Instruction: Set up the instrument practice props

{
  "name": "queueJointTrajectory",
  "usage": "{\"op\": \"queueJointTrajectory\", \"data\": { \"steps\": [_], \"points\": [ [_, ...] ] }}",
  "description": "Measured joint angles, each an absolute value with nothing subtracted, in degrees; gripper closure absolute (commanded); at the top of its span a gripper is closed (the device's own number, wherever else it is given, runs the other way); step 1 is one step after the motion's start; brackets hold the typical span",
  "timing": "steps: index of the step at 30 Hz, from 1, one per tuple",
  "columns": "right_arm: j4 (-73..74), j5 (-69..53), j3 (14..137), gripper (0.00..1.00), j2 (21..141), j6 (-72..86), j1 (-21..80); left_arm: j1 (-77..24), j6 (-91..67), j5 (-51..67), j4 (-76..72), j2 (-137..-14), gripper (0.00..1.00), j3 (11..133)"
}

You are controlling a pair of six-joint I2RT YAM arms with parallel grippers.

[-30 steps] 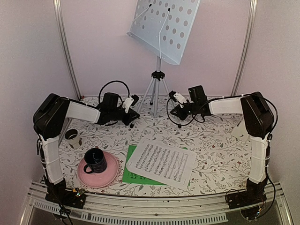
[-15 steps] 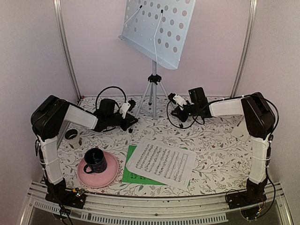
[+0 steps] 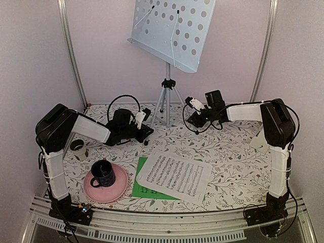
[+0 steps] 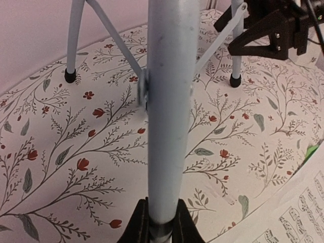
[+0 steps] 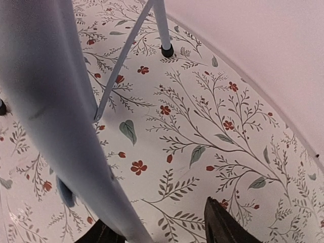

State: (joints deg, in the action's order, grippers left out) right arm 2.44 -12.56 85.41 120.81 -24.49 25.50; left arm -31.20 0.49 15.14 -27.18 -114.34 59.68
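1. The left arm [image 3: 91, 126] rises from the near left corner of the counter. It bends sharply at the elbow and runs low toward the middle of the far edge.
2. The left gripper [image 3: 147, 132] has its fingers [image 4: 139, 223] pressed onto a leg of the stand [image 4: 169, 101].
3. The right arm [image 3: 248, 112] rises from the near right corner, bends, and stretches left along the far edge.
4. The right gripper [image 3: 192, 119] tilts downward. Its fingers [image 5: 223, 225] are spread wide, with another leg between them.
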Motion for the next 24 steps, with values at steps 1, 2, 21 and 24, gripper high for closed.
{"op": "queueJointTrajectory", "data": {
  "steps": [1, 2, 21, 24],
  "points": [
    [2.13, -12.4, 85.06, 0.36, 120.7, -24.1, 25.15, -31.77, -0.08, 14.37, -27.31, -114.37, 1.0, 59.66],
    [1.89, -12.38, 84.68, 0.33, 120.51, -23.73, 24.91, -32.45, -0.84, 13.58, -27.51, -114.43, 1.0, 59.66],
    [-4.58, -14.26, 75.2, 0.18, 105.8, -8.32, 23.62, -45.41, -16.21, -4.86, -37.85, -123.22, 0.98, 65.98],
    [-6.31, -14.24, 75.2, 0.23, 105.56, -3.27, 23.86, -47.9, -18.48, -8.51, -38.72, -125.89, 0.94, 69.12]
  ]
}}
